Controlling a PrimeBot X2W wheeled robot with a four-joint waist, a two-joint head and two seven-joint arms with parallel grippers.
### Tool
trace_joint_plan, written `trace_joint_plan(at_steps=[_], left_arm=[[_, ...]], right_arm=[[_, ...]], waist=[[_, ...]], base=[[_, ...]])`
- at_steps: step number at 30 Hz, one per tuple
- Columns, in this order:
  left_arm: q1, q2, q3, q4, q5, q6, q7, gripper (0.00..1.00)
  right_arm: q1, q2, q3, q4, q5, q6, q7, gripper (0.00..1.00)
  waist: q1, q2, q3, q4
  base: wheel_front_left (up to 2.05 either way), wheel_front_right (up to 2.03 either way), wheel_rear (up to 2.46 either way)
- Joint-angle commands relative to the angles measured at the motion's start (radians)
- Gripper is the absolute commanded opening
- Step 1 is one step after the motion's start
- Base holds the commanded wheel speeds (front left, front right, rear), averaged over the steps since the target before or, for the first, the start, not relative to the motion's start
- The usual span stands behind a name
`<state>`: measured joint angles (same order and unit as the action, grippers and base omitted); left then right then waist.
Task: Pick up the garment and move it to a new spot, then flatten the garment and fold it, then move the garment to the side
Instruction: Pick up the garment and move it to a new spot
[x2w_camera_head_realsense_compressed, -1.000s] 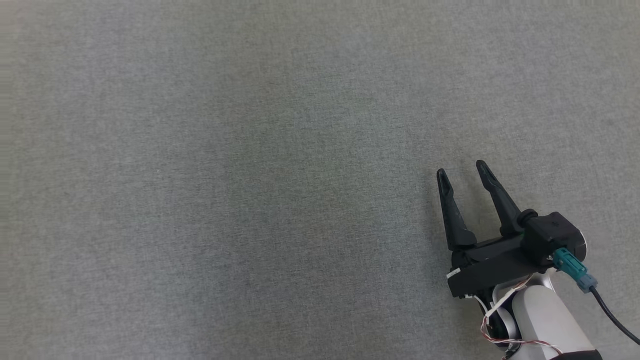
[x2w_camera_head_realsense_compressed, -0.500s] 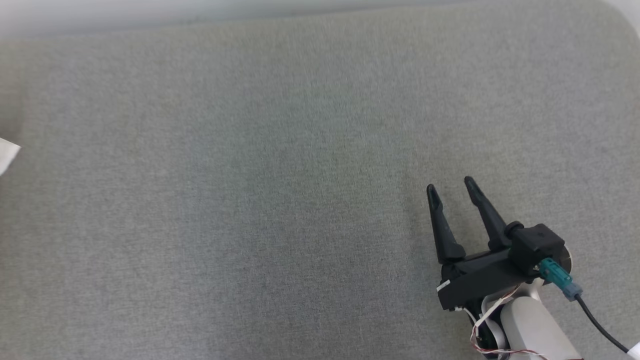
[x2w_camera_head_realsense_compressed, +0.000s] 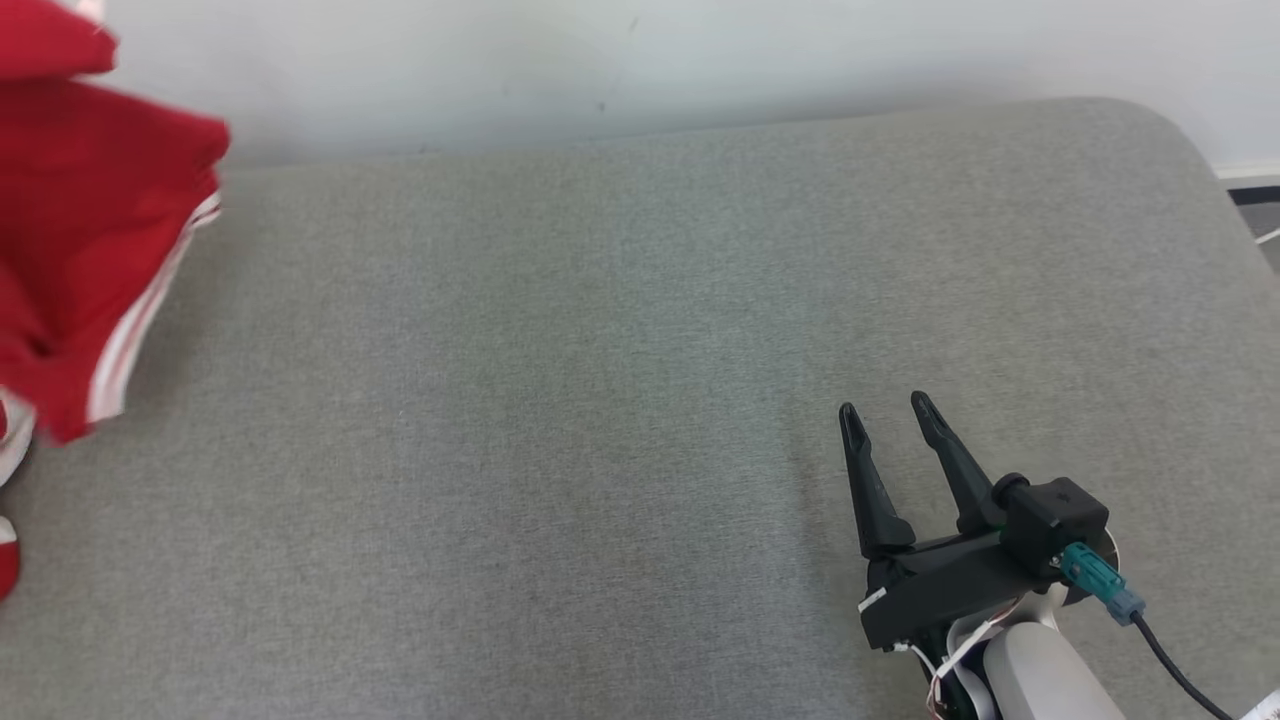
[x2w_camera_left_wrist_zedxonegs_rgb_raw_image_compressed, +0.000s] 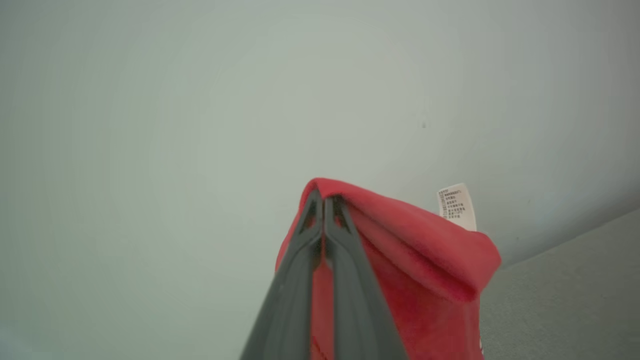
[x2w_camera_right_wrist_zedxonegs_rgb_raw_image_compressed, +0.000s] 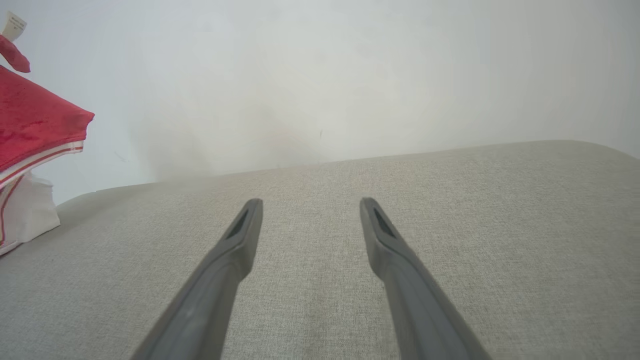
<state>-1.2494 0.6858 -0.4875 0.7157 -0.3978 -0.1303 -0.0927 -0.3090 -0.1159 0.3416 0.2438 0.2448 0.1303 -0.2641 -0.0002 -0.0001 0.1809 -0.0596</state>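
Red garment (x2w_camera_head_realsense_compressed: 90, 220) lifted at the left end of a grey fabric-covered worktop (x2w_camera_head_realsense_compressed: 620, 330), seen from the head and both wrists.

The left gripper (x2w_camera_left_wrist_zedxonegs_rgb_raw_image_compressed: 324, 202) has its two dark fingers pressed together, clamped on a fold of the red cloth. The fabric drapes over the fingertips and falls away to one side. A white care label (x2w_camera_left_wrist_zedxonegs_rgb_raw_image_compressed: 456, 205) stands up from the draped edge, against the pale wall (x2w_camera_head_realsense_compressed: 600, 60) behind the worktop.

From the head, the garment hangs at the upper left edge of the picture, bunched, with white stripes (x2w_camera_head_realsense_compressed: 130, 330) along its hem. From the right wrist a white part shows under the red. Whether its lowest part touches the worktop cannot be told.

The right gripper (x2w_camera_head_realsense_compressed: 883, 405) sits low over the right part of the worktop, well apart from the garment. Its fingers are spread, with nothing between them, and point toward the wall. A teal connector (x2w_camera_head_realsense_compressed: 1095, 580) with a black cable is plugged in at its wrist.
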Motion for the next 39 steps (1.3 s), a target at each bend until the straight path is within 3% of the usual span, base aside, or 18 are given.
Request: trace_joint_plan(at_steps=[1, 12, 26, 31, 39], left_arm=[[0.004, -0.003, -0.008, -0.058, -0.015, 0.001, 0.019, 0.00], [0.068, -0.022, -0.030, -0.400, -0.056, 0.035, 0.148, 0.00], [0.233, -0.130, -0.156, -0.772, -0.107, 0.071, 0.251, 0.00], [0.327, -0.160, -0.195, -0.803, -0.132, 0.092, 0.238, 0.00], [0.463, -0.249, -0.235, -0.670, -0.186, 0.104, 0.135, 0.00]], right_arm=[[0.014, 0.006, -0.003, -0.004, 0.005, 0.001, -0.003, 1.00], [0.031, 0.027, -0.017, -0.024, 0.006, 0.001, -0.003, 1.00], [0.029, 0.037, -0.030, -0.037, 0.001, 0.001, -0.003, 1.00], [0.030, 0.035, -0.037, -0.037, -0.002, 0.001, -0.003, 1.00], [0.015, 0.035, -0.030, -0.032, -0.008, 0.001, -0.003, 1.00]], waist=[[0.0002, 0.0001, -0.018, -0.018], [0.0002, 0.0001, -0.034, -0.097], [0.0002, 0.0001, -0.007, -0.172], [0.0002, 0.0001, -0.003, -0.170], [0.0002, 0.0001, 0.000, -0.162]], base=[[0.00, 0.00, 0.00], [0.00, 0.00, 0.00], [0.00, 0.00, 0.00], [0.00, 0.00, 0.00], [0.00, 0.00, 0.00]])
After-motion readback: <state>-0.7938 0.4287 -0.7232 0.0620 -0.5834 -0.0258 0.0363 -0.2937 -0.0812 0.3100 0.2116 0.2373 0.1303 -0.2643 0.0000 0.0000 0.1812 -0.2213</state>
